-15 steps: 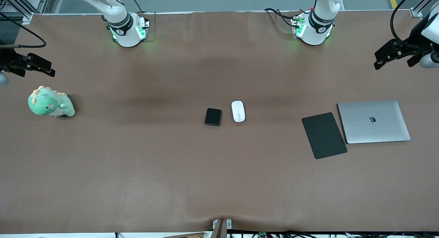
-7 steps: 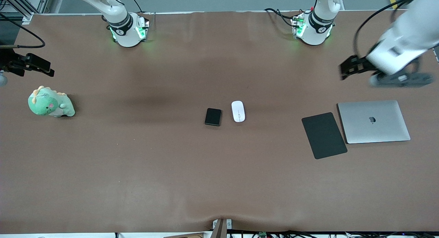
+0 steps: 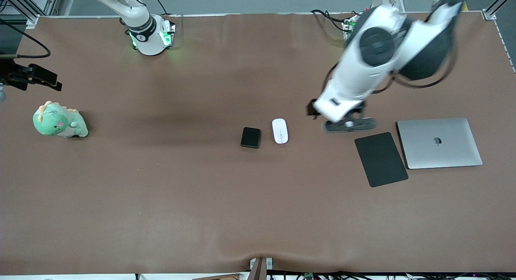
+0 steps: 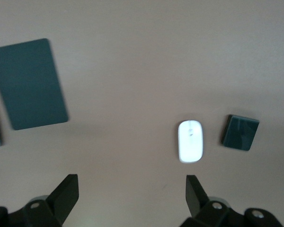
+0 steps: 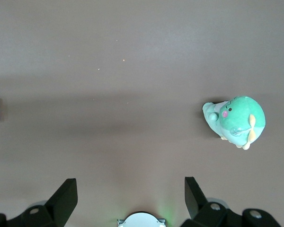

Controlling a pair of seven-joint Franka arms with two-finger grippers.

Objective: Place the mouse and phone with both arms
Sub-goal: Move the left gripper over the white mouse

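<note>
Lying side by side near the middle of the tabletop (image 3: 169,199): the mouse (image 3: 279,130) and the phone (image 3: 250,137), a narrow gap between them, neither touched. Mouse is on the side toward the left arm's end; phone toward the right arm's end.

Left gripper (image 4: 130,196) is up in the air over bare tabletop between the mouse and the mouse pad (image 3: 380,159), fingers (image 4: 66,194) spread wide, nothing between them. Mouse pad lies flat just beside the closed silver laptop (image 3: 439,142), toward the right arm's end.

Right gripper (image 5: 128,196) is at the right arm's end of the tabletop, in the air, fingers spread, empty. Green plush dinosaur (image 3: 59,120) sits on the tabletop near it; the right wrist view shows the toy and one edge of the phone.
</note>
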